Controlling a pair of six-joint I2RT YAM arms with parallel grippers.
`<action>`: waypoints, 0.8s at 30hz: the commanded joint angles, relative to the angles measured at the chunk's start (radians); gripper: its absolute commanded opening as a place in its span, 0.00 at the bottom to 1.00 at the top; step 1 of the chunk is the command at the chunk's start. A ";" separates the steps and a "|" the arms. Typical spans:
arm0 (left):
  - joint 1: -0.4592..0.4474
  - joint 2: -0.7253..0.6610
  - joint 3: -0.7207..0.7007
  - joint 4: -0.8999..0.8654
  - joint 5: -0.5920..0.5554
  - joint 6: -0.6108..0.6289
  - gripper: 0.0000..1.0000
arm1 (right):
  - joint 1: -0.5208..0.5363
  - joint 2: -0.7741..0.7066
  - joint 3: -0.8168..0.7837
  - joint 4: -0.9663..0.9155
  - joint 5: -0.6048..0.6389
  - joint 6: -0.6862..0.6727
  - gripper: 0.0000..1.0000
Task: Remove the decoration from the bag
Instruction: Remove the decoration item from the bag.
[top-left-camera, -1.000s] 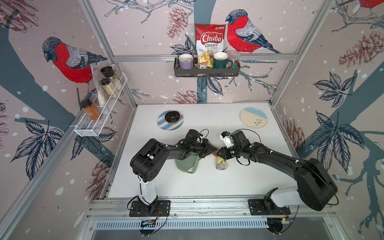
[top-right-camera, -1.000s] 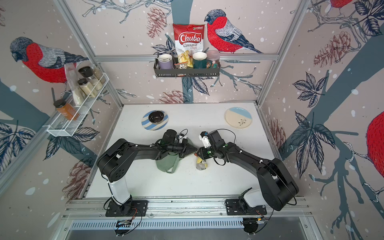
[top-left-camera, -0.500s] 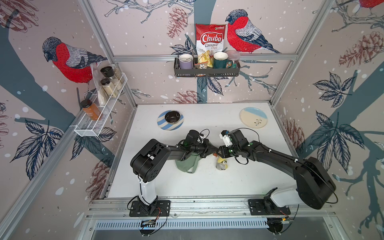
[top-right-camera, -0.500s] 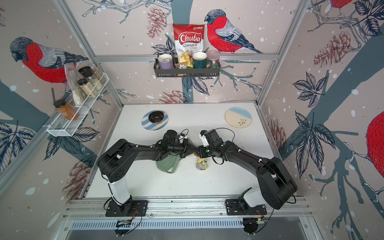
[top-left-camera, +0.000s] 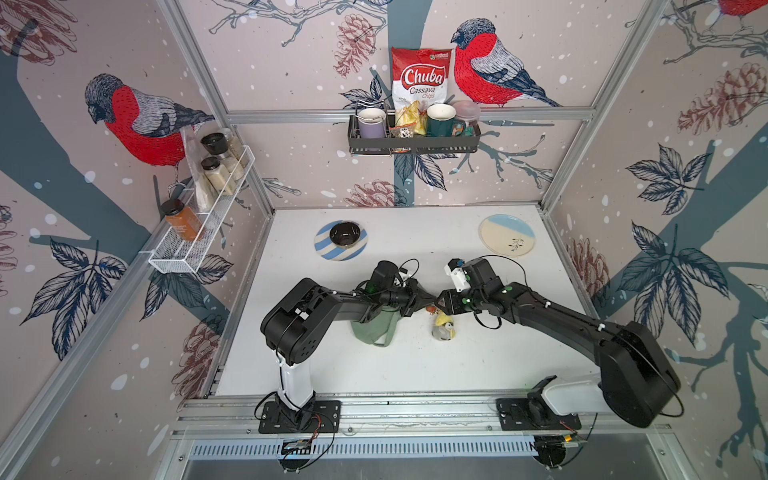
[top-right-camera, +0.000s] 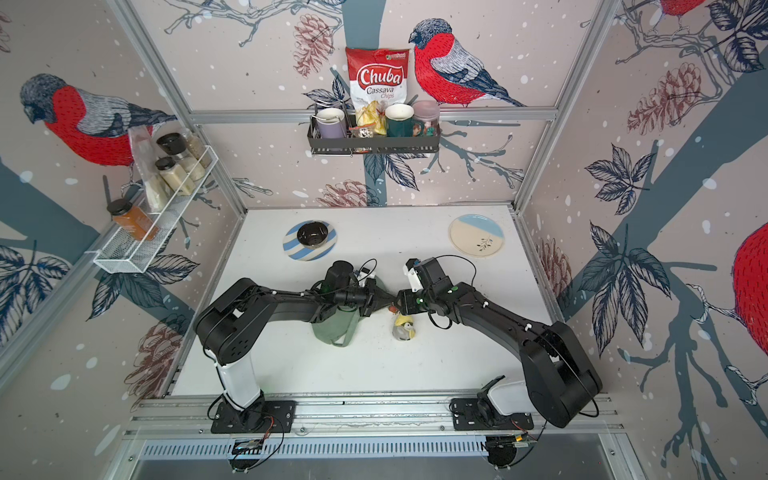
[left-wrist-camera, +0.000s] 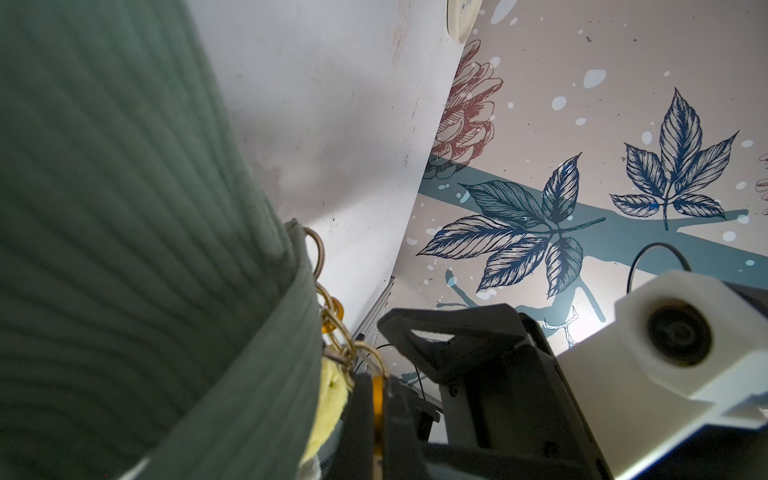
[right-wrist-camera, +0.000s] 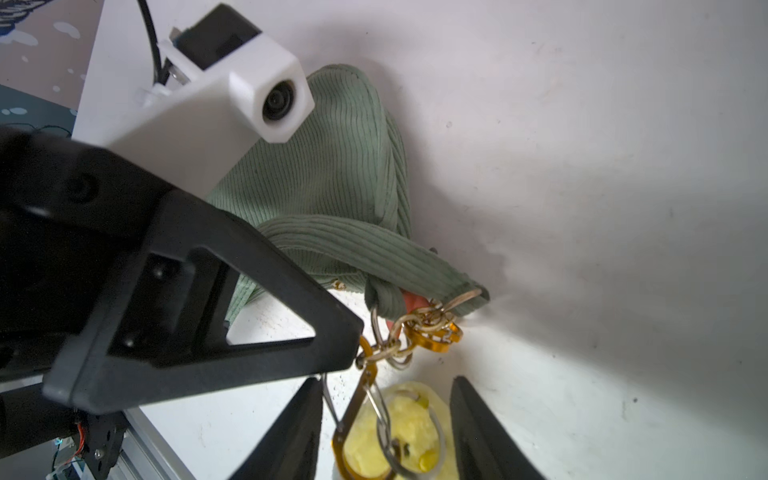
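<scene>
one bag (top-left-camera: 376, 328), one decoration (top-left-camera: 443, 329), two plates (top-left-camera: 322, 249) (top-left-camera: 507, 235), one bowl (top-left-camera: 345, 234)

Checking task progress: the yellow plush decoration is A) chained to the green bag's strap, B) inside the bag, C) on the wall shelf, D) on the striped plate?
A: the right wrist view shows a chain linking the decoration to the strap end of the bag.

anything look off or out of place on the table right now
Nothing spilled or broken. The bag is crumpled in a heap under the left gripper instead of lying flat, and the yellow plush decoration is beside it, joined to its strap by the chain.
</scene>
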 joint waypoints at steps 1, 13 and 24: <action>0.004 -0.014 0.002 0.006 0.004 0.027 0.00 | -0.010 -0.002 0.010 -0.008 -0.024 0.004 0.52; 0.004 -0.020 0.009 -0.003 0.000 0.026 0.00 | 0.009 0.020 0.014 -0.004 -0.063 -0.010 0.43; 0.003 -0.021 0.014 -0.007 0.001 0.028 0.00 | 0.010 0.048 0.034 -0.009 -0.042 -0.024 0.30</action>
